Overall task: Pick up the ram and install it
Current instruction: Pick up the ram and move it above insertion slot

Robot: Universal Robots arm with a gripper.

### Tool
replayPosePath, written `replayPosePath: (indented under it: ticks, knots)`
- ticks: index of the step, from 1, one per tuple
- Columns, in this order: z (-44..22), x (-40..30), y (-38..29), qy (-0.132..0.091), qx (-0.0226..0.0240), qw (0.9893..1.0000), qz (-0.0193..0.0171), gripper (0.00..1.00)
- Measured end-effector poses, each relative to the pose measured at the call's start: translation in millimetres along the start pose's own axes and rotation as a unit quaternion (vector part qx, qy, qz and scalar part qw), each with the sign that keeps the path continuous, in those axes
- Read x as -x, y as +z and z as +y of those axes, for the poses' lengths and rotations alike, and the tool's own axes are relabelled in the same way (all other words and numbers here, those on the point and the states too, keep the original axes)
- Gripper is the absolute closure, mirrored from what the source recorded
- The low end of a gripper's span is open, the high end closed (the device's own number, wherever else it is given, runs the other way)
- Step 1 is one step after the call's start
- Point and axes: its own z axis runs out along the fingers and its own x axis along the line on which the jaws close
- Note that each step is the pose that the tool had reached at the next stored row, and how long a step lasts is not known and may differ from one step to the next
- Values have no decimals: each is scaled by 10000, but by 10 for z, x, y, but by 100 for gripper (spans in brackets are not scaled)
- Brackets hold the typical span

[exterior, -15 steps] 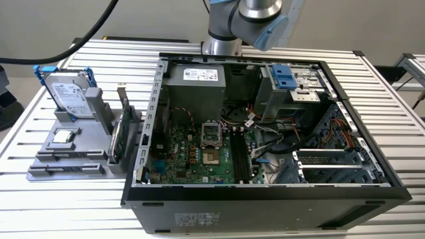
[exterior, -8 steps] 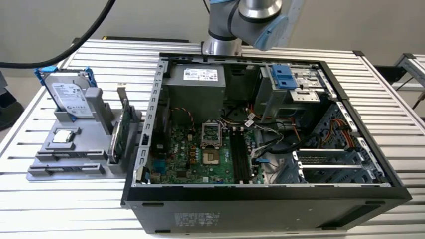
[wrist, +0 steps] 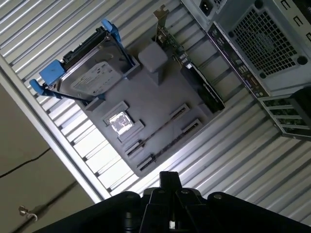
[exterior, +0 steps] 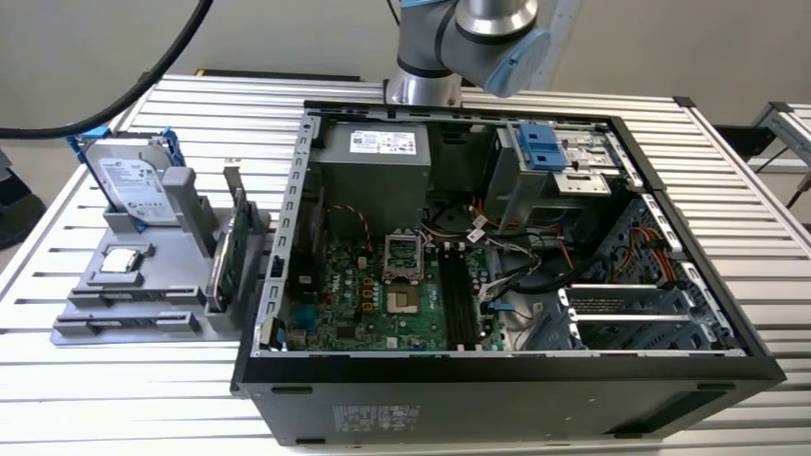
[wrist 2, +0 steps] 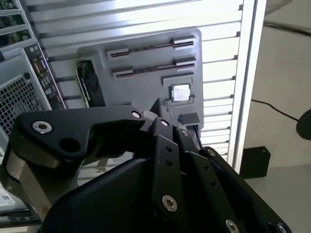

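Pincer [wrist: 168, 178] faces gray holder [wrist: 160, 92] with ram [wrist: 158, 130] slotted in.

- Black hand [wrist 2: 163, 114] linkage crowds the foreground.
- Behind it, mid-frame, a grey holder [wrist 2: 146, 92] on the slatted desk [wrist 2: 218, 29] carries a silver chip [wrist 2: 181, 92] and a dark card [wrist 2: 88, 85].
- A computer case [wrist 2: 24, 92] stands beside the holder.

Your exterior view sits high and off the arm. It looks steeply down into the open computer case [exterior: 507, 375] from mid range, with the grey parts holder [exterior: 127, 328] on the exterior view's left of the slatted counter [exterior: 735, 190]. In both wrist views you look down past the gripper [wrist: 168, 180] onto that same holder and the case's rear panel [wrist: 265, 39]. In the second wrist view the gripper's black body crowds in from very close. All three views share the holder.
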Motion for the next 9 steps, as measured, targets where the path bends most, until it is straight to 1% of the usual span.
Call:
replayPosePath:
  ticks: [5,9]
  knots:
    - [-1,-2,0,203,1,9998,-9,100]
    - [-3,-4,0,370,2,9993,-17,100]
